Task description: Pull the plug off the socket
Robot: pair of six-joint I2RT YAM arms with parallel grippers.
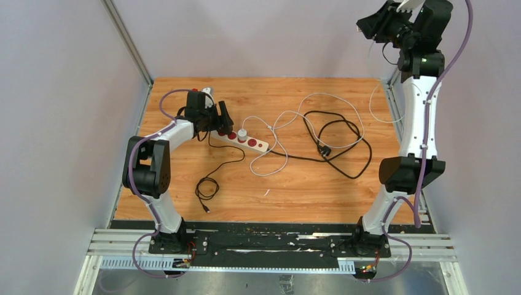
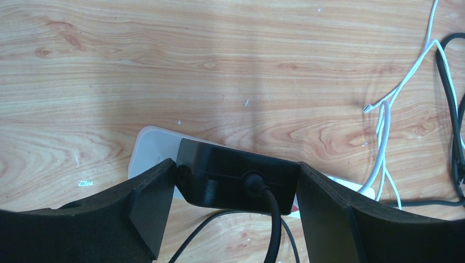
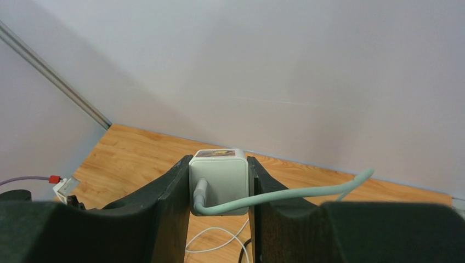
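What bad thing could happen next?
The left gripper clamps the black rectangular plug in the long white power strip; nothing holds the strip down, so it may lift too. The right gripper holds the white square charger high; its white cable could snag or the charger could drop.

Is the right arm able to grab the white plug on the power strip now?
Probably not yet. Its fingers are full, shut on a white charger, and held high up, far from that plug on the strip.
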